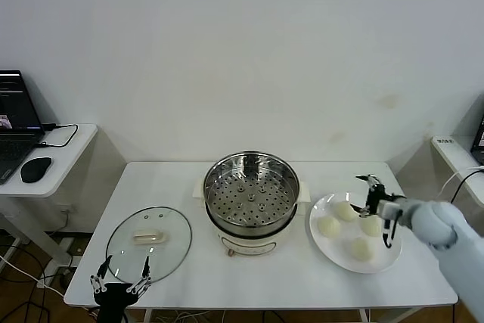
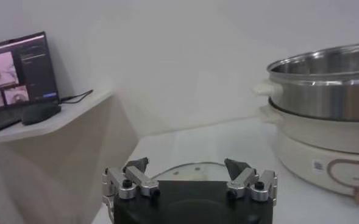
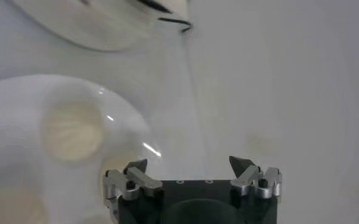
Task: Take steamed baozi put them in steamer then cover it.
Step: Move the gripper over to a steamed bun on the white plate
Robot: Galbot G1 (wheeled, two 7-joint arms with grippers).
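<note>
Looks to us like a lab or office test room dressed up as a kitchen, not an actual kitchen. We've got a bare white wall [image 1: 242,51] and a plain white table [image 1: 189,187]. Off beyond the left end effector [image 1: 121,277] there's a side desk [image 1: 68,141] with an open laptop [image 1: 15,122], a mouse [image 1: 35,169] and loose cables [image 1: 34,293] trailing on the floor. The only cooking gear is a steamer [image 1: 251,200] plonked in the middle of the table.
</note>
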